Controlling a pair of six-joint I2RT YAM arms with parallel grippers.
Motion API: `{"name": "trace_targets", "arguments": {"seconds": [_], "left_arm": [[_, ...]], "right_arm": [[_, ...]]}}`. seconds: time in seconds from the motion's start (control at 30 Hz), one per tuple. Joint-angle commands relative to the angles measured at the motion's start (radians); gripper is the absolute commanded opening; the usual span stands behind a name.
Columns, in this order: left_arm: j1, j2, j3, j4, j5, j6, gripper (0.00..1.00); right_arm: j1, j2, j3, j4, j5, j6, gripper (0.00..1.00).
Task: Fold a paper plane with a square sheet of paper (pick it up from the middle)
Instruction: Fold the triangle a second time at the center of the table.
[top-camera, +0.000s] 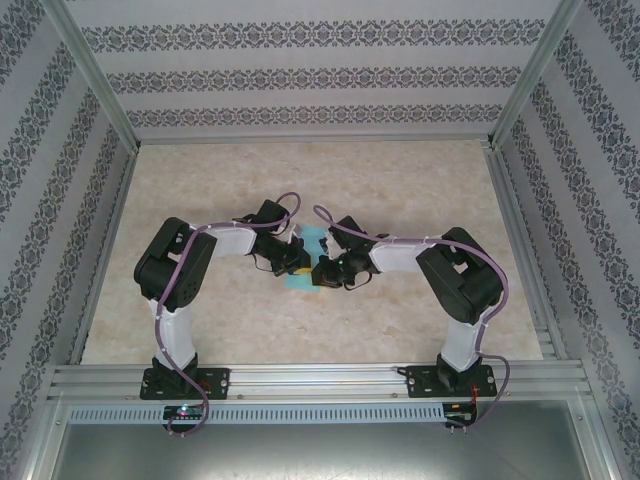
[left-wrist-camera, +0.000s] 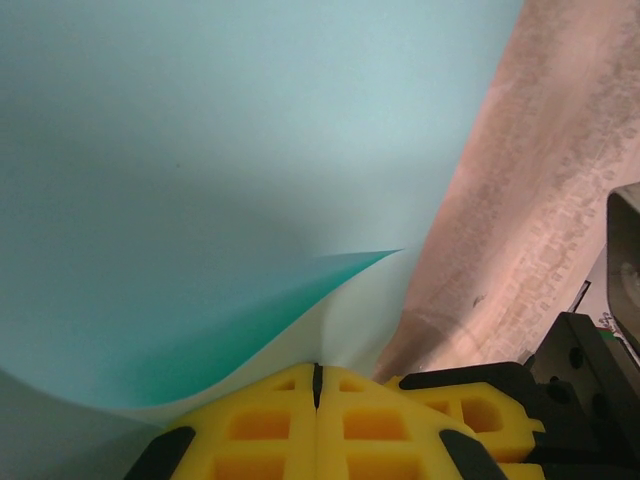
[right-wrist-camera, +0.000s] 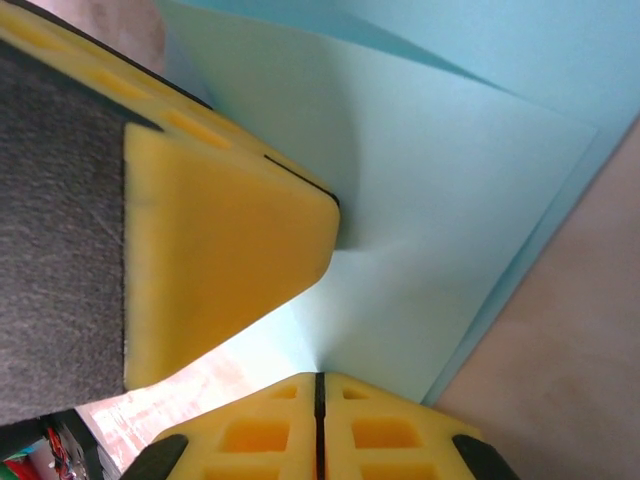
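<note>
The square sheet of paper (top-camera: 314, 240), thin matte turquoise with a soft curl and one overlapped layer showing a deeper green face, is recorded at mid-frame of the top view on the mottled beige table (top-camera: 420, 190). It lies between the two arm tips, partly covered by both wrists. Patterned walls (top-camera: 300, 80) enclose the table. The left gripper (left-wrist-camera: 317, 375) and the right gripper (right-wrist-camera: 320, 380), with waffle-moulded yellow fingers (right-wrist-camera: 250, 435) nearly together, are at the sheet's near edge, just beside one another, the left clamped on it and the right still closing.

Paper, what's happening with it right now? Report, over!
Left gripper shut on the paper. Right gripper still closing. Paper folded, layers showing. No obstacle seen.
</note>
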Motion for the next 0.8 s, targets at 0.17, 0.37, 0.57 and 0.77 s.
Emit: {"name": "trace_targets", "arguments": {"seconds": [0.17, 0.37, 0.57, 0.77], "left_arm": [[-0.011, 0.036, -0.073, -0.129, -0.13, 0.014, 0.0], [-0.011, 0.038, -0.081, -0.098, -0.124, 0.008, 0.0], [-0.011, 0.02, -0.102, 0.0, -0.114, -0.047, 0.0], [-0.011, -0.021, -0.148, 0.157, -0.118, -0.161, 0.0]], "right_arm": [[0.049, -0.061, -0.121, -0.066, 0.013, 0.012, 0.04], [0.049, -0.167, -0.192, -0.127, 0.063, 0.002, 0.04], [0.03, -0.281, -0.172, -0.138, 0.205, 0.008, 0.02], [0.039, -0.239, -0.128, 0.042, 0.306, 0.121, 0.0]]}}
